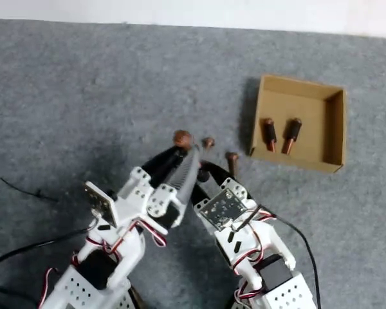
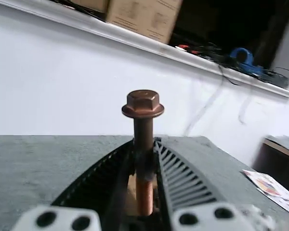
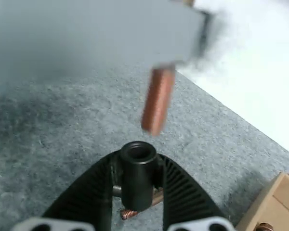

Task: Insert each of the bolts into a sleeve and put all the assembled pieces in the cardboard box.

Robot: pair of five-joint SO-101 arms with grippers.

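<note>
Progress looks close to halfway: the shallow brown cardboard box [image 1: 296,87] already holds one assembled piece [image 1: 269,134] and a second assembled piece [image 1: 291,135], each a copper bolt in a black sleeve, lying side by side. A third pairing is in hand but not yet joined. The left gripper [image 2: 144,144] is clamped on the shank of a copper-coloured hex-flange bolt [image 2: 142,103]. The right gripper [image 3: 137,161] is clamped round a black cylindrical sleeve [image 3: 137,180], whose open end faces the bolt. The bolt's tip hangs just above that opening, a little off line. One loose copper bolt [image 1: 208,142] and another loose copper bolt [image 1: 232,161] lie on the grey felt table cover [image 1: 83,96], between the arms and the box. Whether sleeves for them sit beneath the arms I cannot tell. The threaded end under the right jaws is probably one of those loose bolts.
</note>
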